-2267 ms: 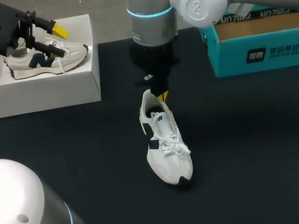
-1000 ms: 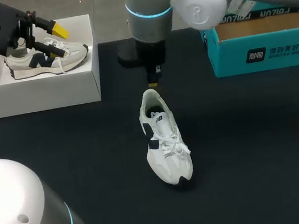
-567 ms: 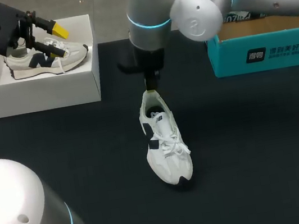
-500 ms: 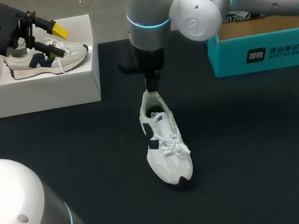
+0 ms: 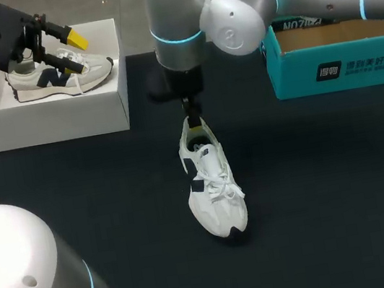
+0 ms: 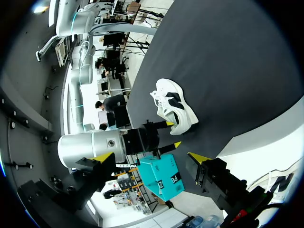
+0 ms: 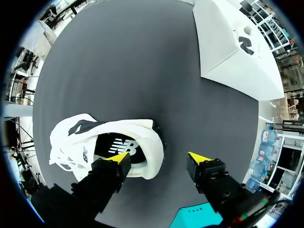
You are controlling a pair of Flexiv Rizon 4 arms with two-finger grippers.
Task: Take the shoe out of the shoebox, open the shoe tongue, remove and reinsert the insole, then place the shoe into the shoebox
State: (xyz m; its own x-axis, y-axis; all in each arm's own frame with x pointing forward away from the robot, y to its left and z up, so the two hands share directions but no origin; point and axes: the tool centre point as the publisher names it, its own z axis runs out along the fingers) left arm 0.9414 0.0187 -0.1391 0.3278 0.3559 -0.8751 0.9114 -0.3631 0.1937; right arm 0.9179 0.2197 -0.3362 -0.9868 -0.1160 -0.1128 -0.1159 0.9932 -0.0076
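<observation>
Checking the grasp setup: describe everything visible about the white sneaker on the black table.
The white low-top sneaker has dark navy side panels, white laces and a dark insole visible inside. It stands upright on its sole on the black table, toe toward the head camera. The right gripper straddles its heel rim, open, one finger over the opening, one outside; contact is unclear.
</observation>
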